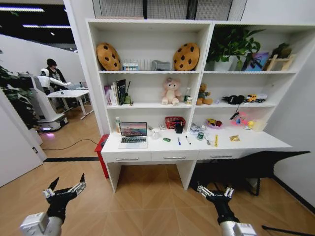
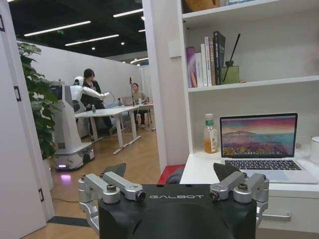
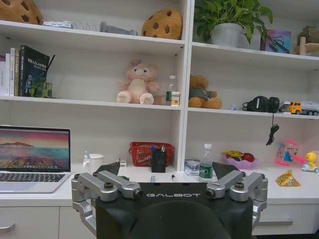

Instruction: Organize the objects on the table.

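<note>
Laptop (image 1: 133,134) open on table (image 1: 246,142); both end effectors spread, empty

Long white table (image 1: 256,142) with 3 shallow drawers under the top. At its left end, slim silver laptop (image 1: 133,134), lid open and upright, screen lit with a landscape picture. Just right of it, tiny green toy car (image 1: 167,139). Further right, blue pen (image 1: 178,140) and black pen (image 1: 188,139), lying flat, slightly apart.

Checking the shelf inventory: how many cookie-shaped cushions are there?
2: one cookie cushion at the top shelf's left end, another at its right end. None seen elsewhere.
</note>
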Robot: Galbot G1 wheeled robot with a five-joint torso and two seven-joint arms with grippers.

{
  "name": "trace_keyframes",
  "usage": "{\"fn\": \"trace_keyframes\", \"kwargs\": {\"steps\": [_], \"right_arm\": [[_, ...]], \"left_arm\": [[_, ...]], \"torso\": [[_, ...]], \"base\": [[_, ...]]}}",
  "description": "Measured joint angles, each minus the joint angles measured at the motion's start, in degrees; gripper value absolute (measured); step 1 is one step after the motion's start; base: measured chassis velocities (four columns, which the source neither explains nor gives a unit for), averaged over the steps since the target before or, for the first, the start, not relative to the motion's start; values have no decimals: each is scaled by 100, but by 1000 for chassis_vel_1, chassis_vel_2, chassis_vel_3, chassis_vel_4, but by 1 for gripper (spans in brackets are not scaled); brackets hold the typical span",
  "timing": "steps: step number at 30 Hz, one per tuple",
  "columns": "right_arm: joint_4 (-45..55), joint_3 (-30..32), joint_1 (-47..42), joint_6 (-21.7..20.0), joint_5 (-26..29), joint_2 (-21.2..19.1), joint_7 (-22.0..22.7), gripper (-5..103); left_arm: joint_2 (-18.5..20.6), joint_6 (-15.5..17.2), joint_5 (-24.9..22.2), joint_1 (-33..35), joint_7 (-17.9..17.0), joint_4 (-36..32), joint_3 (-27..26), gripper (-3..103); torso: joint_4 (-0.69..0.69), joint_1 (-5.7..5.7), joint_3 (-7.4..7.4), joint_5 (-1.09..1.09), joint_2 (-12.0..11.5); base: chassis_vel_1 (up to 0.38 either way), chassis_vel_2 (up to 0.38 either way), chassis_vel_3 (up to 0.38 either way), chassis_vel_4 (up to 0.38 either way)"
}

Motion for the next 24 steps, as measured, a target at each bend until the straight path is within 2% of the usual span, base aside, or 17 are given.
{"fn": "trace_keyframes", "kwargs": {"steps": [5, 9, 14, 19, 24], "right_arm": [[-19, -1, -9, 1, -10, -16, 0, 100], [-19, 4, -5, 1, -19, -18, -4, 100], [-34, 0, -10, -2, -81, -21, -17, 100], [-32, -1, -10, -9, -74, -35, -19, 100], [-49, -1, 44, 38, -12, -5, 131, 100]], "left_arm": [[-18, -16, -11, -9, 4, 0, -2, 96], [-24, -24, -15, -6, 17, 0, -4, 100], [-22, -95, -3, -3, 269, 0, -15, 100], [-26, -116, 26, -20, 341, 0, 1, 100], [-236, -65, 26, -60, 351, 0, 88, 100]], "torso": [[0, 0, 0, 0, 0], [0, 0, 0, 0, 0], [0, 0, 0, 0, 0], [0, 0, 0, 0, 0], [0, 0, 0, 0, 0]], "base": [[0, 0, 0, 0], [0, 0, 0, 0], [0, 0, 0, 0], [0, 0, 0, 0], [0, 0, 0, 0]]}}
